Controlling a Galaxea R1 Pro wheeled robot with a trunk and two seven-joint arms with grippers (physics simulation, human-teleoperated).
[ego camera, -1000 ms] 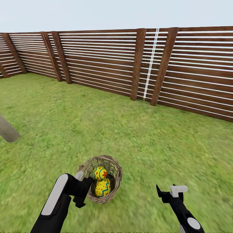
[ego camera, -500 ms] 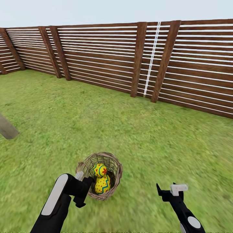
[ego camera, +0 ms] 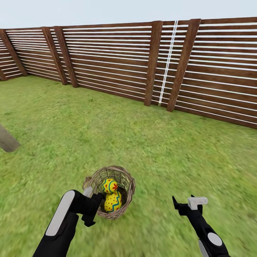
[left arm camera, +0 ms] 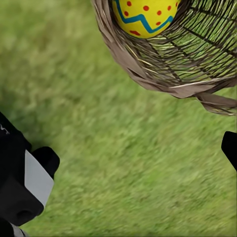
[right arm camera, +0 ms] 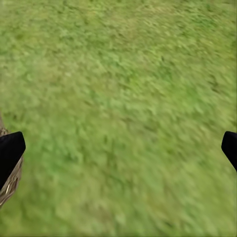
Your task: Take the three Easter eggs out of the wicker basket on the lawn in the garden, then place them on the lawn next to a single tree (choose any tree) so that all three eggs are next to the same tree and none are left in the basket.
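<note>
Head view puts the wicker basket [ego camera: 110, 192] on the lawn [ego camera: 160, 150], two Easter eggs [ego camera: 111, 194] showing inside, just right of the empty, open-fingered left gripper [ego camera: 91, 210], while the right gripper [ego camera: 185, 207], also spread, hangs well apart, so left looks nearer.

The left arm [ego camera: 59, 228] reaches forward and low, its black forearm bearing a long white panel, wrist bent inward. The left gripper [left arm camera: 131, 170] points down with its fingers spread wide apart, nothing between them. The right arm [ego camera: 208, 237] stretches forward, thinner, with a round white cap. The right gripper [right arm camera: 118, 148] likewise has its fingers [right arm camera: 10, 150] far apart and empty.
</note>
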